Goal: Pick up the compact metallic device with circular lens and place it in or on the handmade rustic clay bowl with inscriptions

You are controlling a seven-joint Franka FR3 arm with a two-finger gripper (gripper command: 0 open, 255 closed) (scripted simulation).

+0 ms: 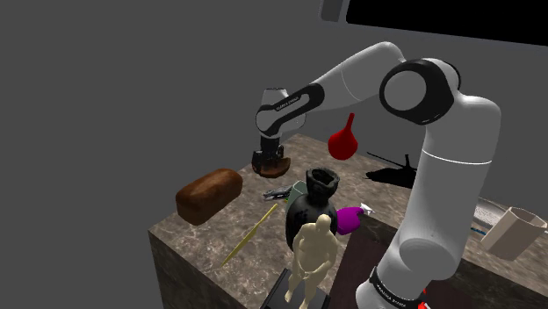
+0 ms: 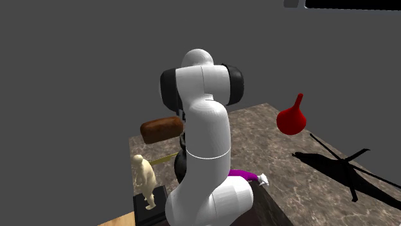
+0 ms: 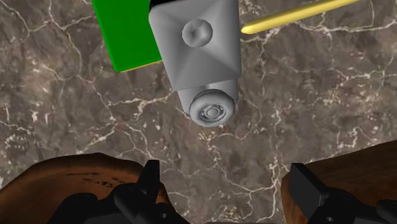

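Observation:
The grey metallic device (image 3: 200, 54), whose round lens (image 3: 212, 108) faces the camera, lies on the marble tabletop ahead of my gripper (image 3: 224, 175). Both black fingers stand wide apart, with only bare marble between them. The brown clay bowl (image 3: 76, 184), marked with dark inscriptions, sits by one finger, and another brown shape (image 3: 356, 172) lies by the other finger. In the shoulder view the gripper (image 1: 269, 147) hangs just over the bowl (image 1: 270, 163), and the device (image 1: 277, 193) lies a little nearer the stand, beside a black vase (image 1: 312, 206).
A green block (image 3: 124, 32) and a yellow stick (image 3: 292, 16) lie next to the device. The table also carries a brown loaf (image 1: 208, 194), a red bulb (image 1: 342, 140), a purple object (image 1: 349, 218), a tan figurine (image 1: 313, 255), a black helicopter (image 1: 391, 171) and a beige cup (image 1: 514, 233). The table edge runs below the loaf.

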